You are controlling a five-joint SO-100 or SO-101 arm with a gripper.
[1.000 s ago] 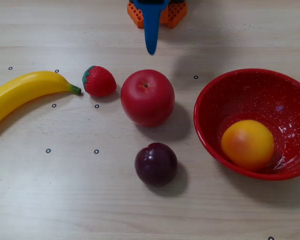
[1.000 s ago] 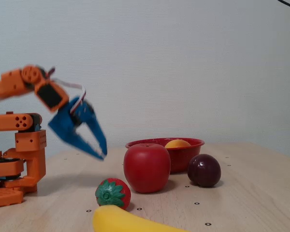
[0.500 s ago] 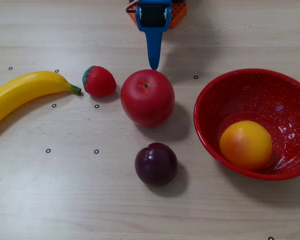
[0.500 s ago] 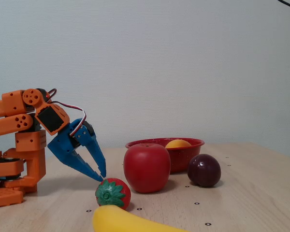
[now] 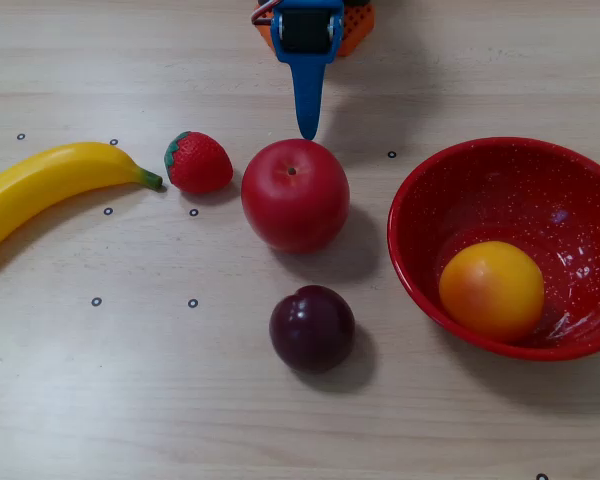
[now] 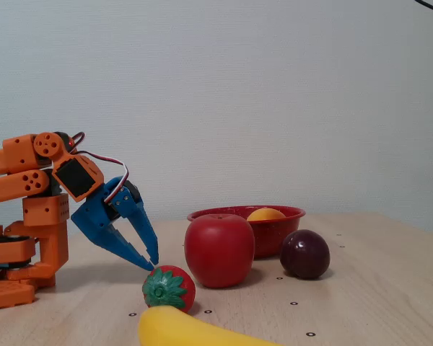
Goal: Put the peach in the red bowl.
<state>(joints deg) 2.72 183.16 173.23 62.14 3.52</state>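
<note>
The peach (image 5: 491,290), orange-yellow, lies inside the red bowl (image 5: 416,195) at the right of the overhead view. In the fixed view only the peach's top (image 6: 265,214) shows above the bowl's rim (image 6: 274,213). My blue gripper (image 5: 306,128) hangs at the top centre of the overhead view, just behind the red apple (image 5: 295,195) and far from the bowl. In the fixed view the gripper (image 6: 153,264) points down at the table, its tips together and nothing between them.
A dark plum (image 5: 312,328) sits in front of the apple. A strawberry (image 5: 198,162) and a banana (image 5: 50,180) lie to the left in the overhead view. The orange arm base (image 6: 29,238) stands at the left of the fixed view.
Over the last second the gripper dropped from mid-air to just above the table, its tip coming nearer the apple. It has held still for the last half second.
</note>
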